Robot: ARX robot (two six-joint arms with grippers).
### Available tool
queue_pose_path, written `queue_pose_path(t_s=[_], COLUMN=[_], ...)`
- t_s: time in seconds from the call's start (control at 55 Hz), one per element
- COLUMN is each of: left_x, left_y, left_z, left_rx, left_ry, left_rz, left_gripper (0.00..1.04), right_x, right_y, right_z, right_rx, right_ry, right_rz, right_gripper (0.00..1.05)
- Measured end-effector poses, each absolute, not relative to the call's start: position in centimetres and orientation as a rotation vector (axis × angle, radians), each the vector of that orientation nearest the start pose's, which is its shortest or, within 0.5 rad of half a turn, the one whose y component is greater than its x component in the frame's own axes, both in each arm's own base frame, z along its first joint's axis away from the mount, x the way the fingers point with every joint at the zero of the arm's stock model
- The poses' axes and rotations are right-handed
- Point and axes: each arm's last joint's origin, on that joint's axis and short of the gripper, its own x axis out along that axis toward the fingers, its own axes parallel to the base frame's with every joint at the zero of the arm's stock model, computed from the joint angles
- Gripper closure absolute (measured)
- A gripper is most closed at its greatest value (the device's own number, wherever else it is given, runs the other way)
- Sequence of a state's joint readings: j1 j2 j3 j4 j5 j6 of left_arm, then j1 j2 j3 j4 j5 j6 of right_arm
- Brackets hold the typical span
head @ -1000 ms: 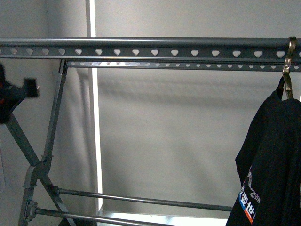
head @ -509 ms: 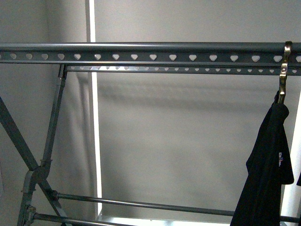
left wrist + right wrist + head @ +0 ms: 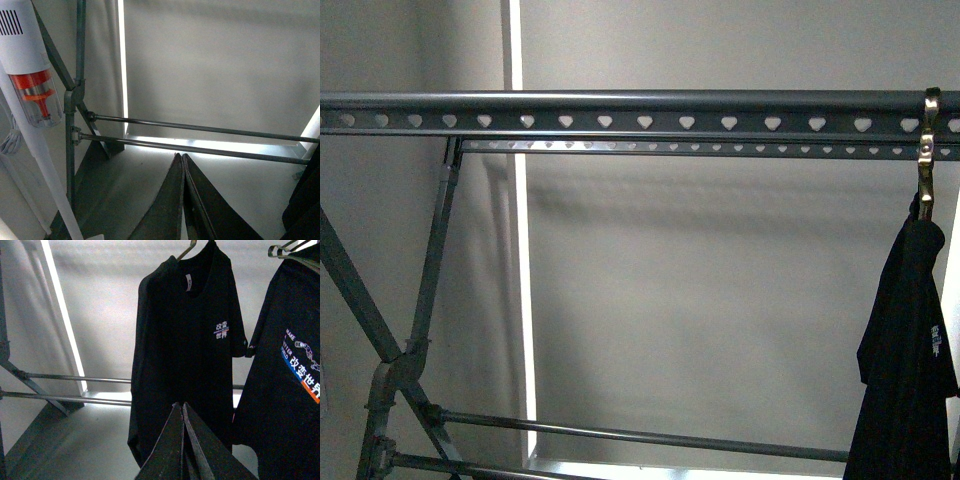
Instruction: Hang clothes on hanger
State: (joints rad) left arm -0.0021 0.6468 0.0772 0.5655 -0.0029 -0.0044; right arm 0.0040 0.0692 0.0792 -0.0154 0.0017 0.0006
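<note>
Black T-shirt (image 3: pixel 185 350) hangs long-ways down from the grey drying rack (image 3: pixel 620 108), just beyond the right claw (image 3: pixel 182 407); both claws are pressed together, empty.

The grey floor (image 3: pixel 125 175) is carrying the rack's (image 3: pixel 70 150) crossed legs, which are standing on it. A white vacuum (image 3: pixel 35 125) is leaning beside those legs, its foot hidden.

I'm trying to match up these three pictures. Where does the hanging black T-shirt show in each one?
Front view: black T-shirt at far right, hanging from a hook.
Left wrist view: only a dark sliver at one edge, too little to identify.
Right wrist view: it fills the middle.
Shared landmark: the rack's low crossbars.
</note>
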Motion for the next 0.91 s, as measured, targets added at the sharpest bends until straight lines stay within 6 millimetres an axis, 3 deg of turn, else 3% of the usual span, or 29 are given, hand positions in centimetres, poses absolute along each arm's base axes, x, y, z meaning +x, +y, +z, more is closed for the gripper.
queue_pose_path(t_s=[0.382,0.909], left_x=[12.6,11.0], left_y=[0.0,0.0], left_z=[17.2,17.3], left_rx=[-0.003,-0.003], left_ry=[-0.018,-0.022], left_rz=[0.0,-0.001], left_gripper=[1.01,1.01], right_x=[9.8,9.8], right_y=[0.0,0.0], right_z=[16.5,16.5], right_rx=[0.001,0.001], right_ry=[0.004,0.002], right_rz=[0.002,0.002], right_gripper=[1.02,1.02])
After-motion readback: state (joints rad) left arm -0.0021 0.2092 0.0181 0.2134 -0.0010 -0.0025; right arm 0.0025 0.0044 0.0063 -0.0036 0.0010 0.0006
